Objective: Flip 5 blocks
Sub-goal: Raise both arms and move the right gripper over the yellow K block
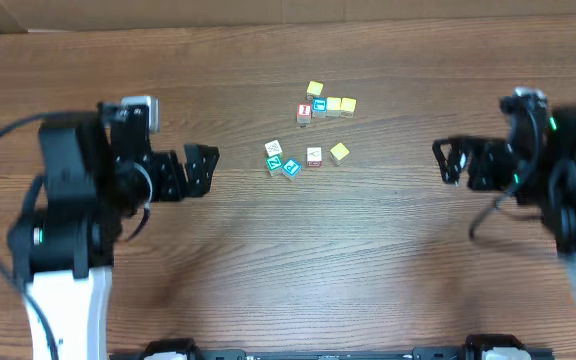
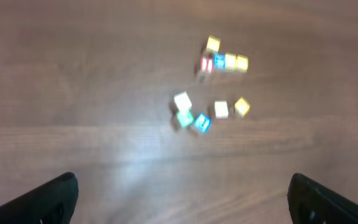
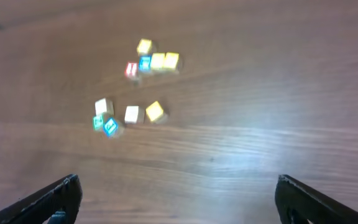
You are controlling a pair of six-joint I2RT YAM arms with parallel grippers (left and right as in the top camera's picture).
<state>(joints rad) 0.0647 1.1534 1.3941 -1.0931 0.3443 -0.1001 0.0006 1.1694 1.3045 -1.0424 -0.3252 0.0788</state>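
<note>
Five small blocks lie in a loose row at the table's middle: a whitish one (image 1: 273, 148), a green-faced Z (image 1: 274, 164), a teal-faced P (image 1: 291, 168), a whitish one with a faint mark (image 1: 314, 156) and a yellow one (image 1: 339, 152). The left wrist view shows the same row, blurred, with the teal block (image 2: 202, 122) and the green block at its near end. In the right wrist view the green block (image 3: 97, 122) sits leftmost. My left gripper (image 1: 206, 168) hangs open to the row's left, my right gripper (image 1: 446, 160) open to its right. Both are empty and well apart from the blocks.
Behind the row sits a second cluster: a red-faced cube (image 1: 304, 112), a teal cube (image 1: 319, 105), and yellow cubes (image 1: 314, 90) (image 1: 341, 104) around them. A cardboard wall (image 1: 268, 12) runs along the table's back edge.
</note>
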